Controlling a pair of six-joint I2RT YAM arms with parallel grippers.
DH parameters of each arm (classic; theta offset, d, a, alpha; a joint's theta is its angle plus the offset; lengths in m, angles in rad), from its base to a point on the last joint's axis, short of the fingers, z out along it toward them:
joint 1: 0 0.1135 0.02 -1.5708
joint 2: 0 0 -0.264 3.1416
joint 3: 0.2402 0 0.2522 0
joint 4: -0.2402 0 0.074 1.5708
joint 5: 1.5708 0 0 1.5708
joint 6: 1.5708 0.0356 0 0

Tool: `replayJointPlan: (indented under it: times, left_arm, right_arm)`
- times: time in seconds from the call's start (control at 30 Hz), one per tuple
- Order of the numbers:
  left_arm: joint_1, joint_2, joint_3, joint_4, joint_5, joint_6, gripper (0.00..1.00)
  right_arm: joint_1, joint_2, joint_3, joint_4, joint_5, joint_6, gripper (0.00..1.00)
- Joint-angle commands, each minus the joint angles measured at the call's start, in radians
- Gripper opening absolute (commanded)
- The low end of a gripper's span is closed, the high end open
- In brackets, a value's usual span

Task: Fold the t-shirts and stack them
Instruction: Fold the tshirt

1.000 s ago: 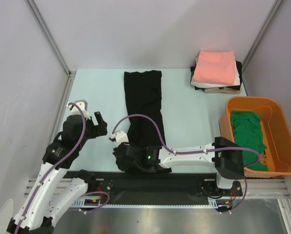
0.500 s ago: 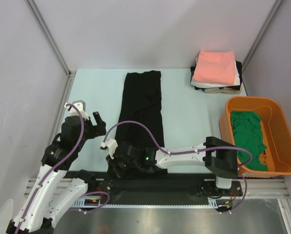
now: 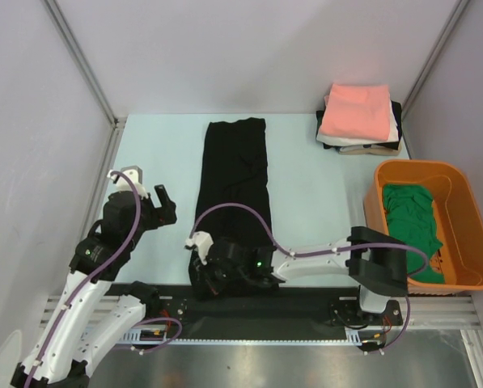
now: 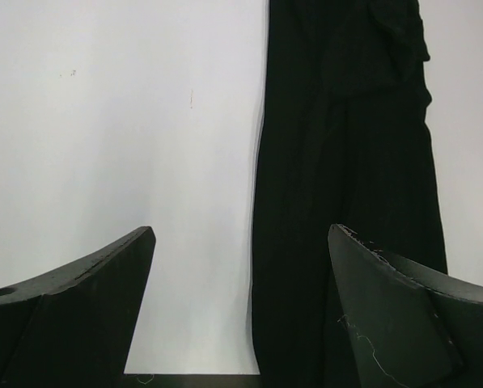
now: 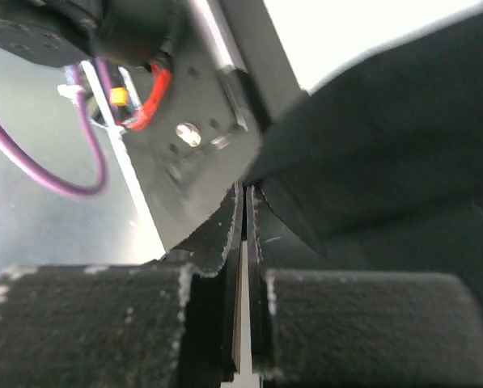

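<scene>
1. Top external view: we've got the black t-shirt (image 3: 235, 166) lying as a long narrow strip down the mid of the table (image 3: 160, 153), apparently folded lengthwise.
2. Right gripper (image 3: 202, 257) sits at the strip's near-left corner, fingers (image 5: 103, 323) pressed together. Black cloth lies right beside them, but we can't tell if any hem is pinched.
3. Left gripper (image 3: 167, 204) hangs spread wide over bare table just left of the strip, holding nothing.
4. Step, we reckon: crosswise fold of the black one. Next move needs both near corners gripped & carried toward the far end.
5. Salmon-pink shirt (image 3: 356, 111) tops the stack at far right; green shirt (image 3: 411, 222) waits in the orange tub (image 3: 470, 194).
</scene>
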Motion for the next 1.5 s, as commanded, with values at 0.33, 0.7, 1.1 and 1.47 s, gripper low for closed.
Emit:
replayJointPlan:
  times: [0.33,0.7,1.1,1.47]
  left_arm:
    - [0.0,0.022,-0.008,0.022,0.006,0.006,0.94]
    - [-0.164,0.148,0.072,-0.152,0.155,-0.167,0.87]
    - [-0.595,0.205,-0.262,0.02,0.179,-0.599,0.75]
    - [-0.721,0.308,-0.394,0.157,0.192,-0.735,0.59]
  right_arm:
    - [0.046,-0.323,-0.448,0.136,0.234,0.222,0.07]
    - [0.101,-0.58,-0.544,0.017,0.416,0.255,0.84]
    - [-0.092,-1.128,-0.787,-0.345,0.417,0.477,0.79]
    - [-0.069,-1.047,-0.937,-0.132,0.312,0.605,0.56]
